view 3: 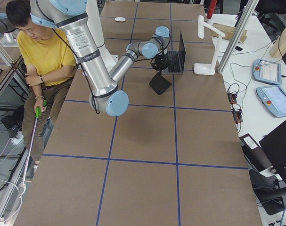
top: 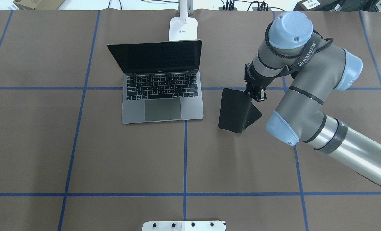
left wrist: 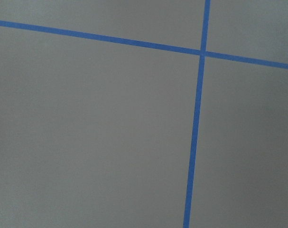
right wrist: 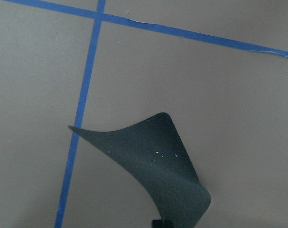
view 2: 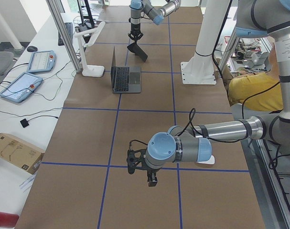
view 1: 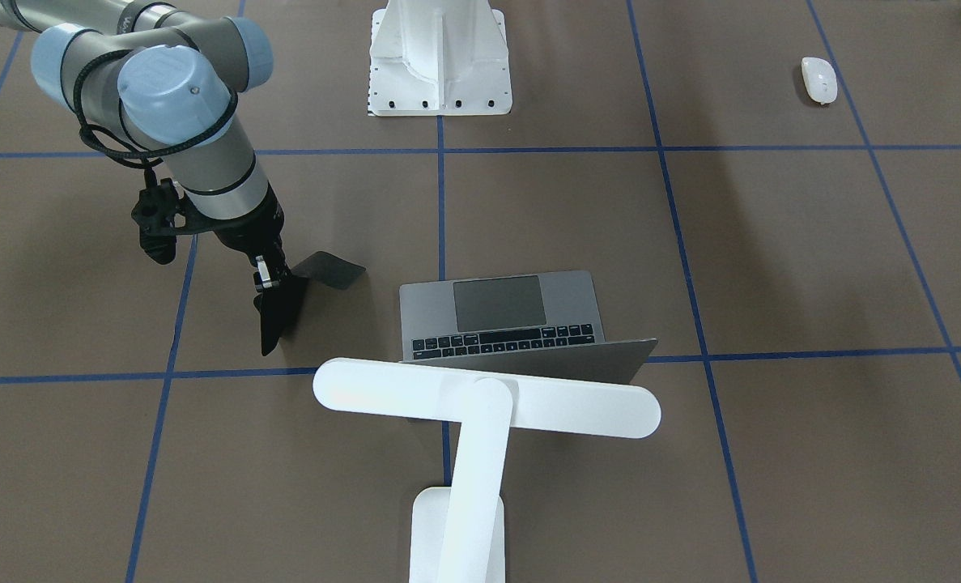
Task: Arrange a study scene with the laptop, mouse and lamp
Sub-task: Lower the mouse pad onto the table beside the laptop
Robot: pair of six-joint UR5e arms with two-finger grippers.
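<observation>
One edge of the black pad (top: 237, 110), beside the laptop (top: 163, 96) on the right arm's side, is clamped in the right jaws; it droops, thin and floppy. The mouse (view 1: 818, 79), well apart beyond the laptop's other side, looks light and slippery, so grip its long flanks. Whether the left jaws are apart, I cannot tell.

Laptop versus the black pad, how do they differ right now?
The laptop is grey; the pad is black. The laptop rests on the table, lid open; the pad hangs curled from the right end effector. The laptop is larger than the pad. Both are thin with rounded corners.
</observation>
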